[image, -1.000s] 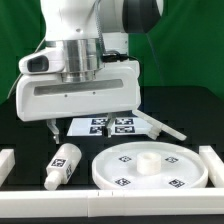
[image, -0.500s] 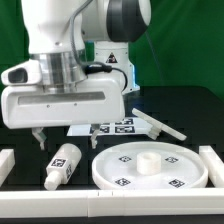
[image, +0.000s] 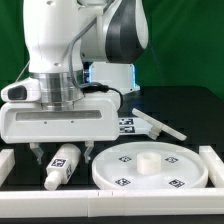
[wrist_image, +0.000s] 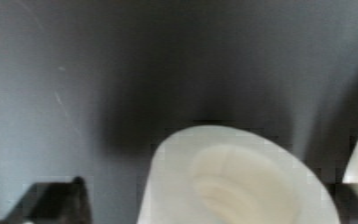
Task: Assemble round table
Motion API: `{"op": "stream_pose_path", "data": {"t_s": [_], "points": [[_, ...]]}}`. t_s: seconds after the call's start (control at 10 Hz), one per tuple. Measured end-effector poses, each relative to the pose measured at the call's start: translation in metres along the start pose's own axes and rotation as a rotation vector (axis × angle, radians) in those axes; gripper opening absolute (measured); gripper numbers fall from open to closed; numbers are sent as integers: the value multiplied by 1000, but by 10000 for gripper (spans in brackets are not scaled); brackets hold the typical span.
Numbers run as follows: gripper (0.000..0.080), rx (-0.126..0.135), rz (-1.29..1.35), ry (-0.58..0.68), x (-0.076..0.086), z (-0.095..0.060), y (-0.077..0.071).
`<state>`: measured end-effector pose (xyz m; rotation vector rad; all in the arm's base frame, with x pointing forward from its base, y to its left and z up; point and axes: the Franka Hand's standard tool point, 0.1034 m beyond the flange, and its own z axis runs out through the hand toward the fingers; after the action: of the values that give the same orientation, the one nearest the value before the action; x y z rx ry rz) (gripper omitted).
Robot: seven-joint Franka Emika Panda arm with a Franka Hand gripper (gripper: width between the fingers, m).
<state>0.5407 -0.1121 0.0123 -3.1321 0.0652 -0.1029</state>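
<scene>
black table (image: 190, 112), cylinder leg (image: 57, 172) partly hidden between the wide-apart gripper (image: 63, 156)

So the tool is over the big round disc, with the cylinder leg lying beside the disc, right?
No. The tool is over the cylinder leg, straddling it, not over the round disc. The leg does lie beside the disc, as the exterior view shows.
</scene>
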Motion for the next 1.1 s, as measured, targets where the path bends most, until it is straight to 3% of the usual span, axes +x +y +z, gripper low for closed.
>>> {"op": "stream_pose_path", "data": {"t_s": [0.1, 0.4, 0.6, 0.7, 0.9, 1.1], "points": [[425, 0, 0, -1, 0, 0, 0], [404, -1, -54, 1, -1, -1, 1], [404, -4, -262, 8, -29, -29, 13], [404, -7, -415, 8, -34, -41, 21], [406, -13, -700, -1, -40, -41, 22], [406, -17, -804, -9, -41, -40, 24]]}}
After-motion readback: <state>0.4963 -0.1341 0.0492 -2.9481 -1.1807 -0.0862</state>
